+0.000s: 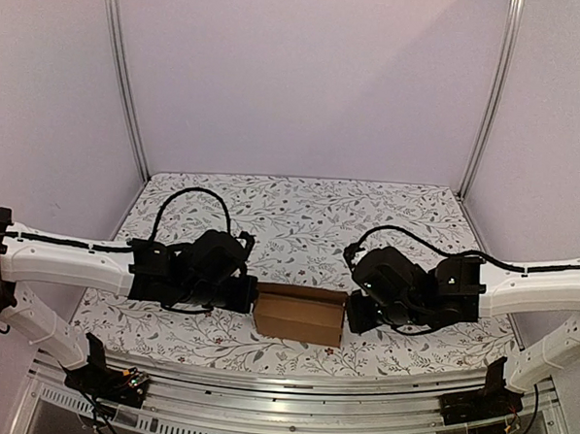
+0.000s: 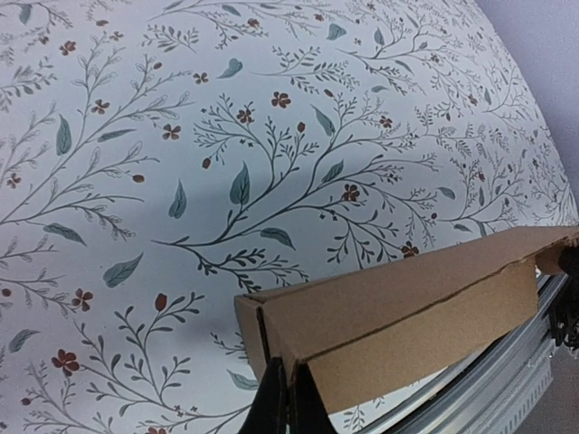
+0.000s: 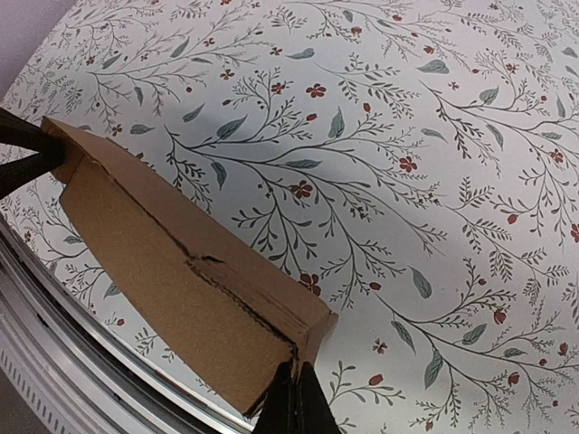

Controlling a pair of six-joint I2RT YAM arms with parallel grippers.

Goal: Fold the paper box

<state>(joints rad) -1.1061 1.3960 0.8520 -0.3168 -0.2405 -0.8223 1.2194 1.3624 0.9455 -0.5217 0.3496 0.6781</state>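
Two arms, one box, and all the action is at the near edge. Biggest thing first: the table (image 1: 300,203), under a floral-print cover, runs back to the wall at 12 o'clock. The left arm (image 1: 64,259) reaches in from 9 o'clock and the right arm (image 1: 539,288) from 3 o'clock, both low, nearly level and aimed at each other.

Between them, toward 6 o'clock on the table, sits the paper box (image 1: 299,315). It's plain brown cardboard standing up as a small rectangular shape, not a flat sheet, with one long side facing the bases. By my read the folding is close to finished.

Now the tools. The left gripper (image 2: 288,402) is at the box's 9 o'clock end, fingers pressed together into one narrow wedge with the tip against the end corner. The right gripper (image 3: 294,402) mirrors it at the 3 o'clock end, also pressed together, tip on the opposite corner.

Why closed? Shut fingers likely act as a single stiff poker for pushing an end panel home, and pressing from both ends at once would stop the light box sliding away. Whether either pair has nipped a thin flap edge, the wrist views can't settle.

Smallest detail: a ragged seam (image 3: 226,285) runs along the long face and isn't quite flush, so it may need tucking.
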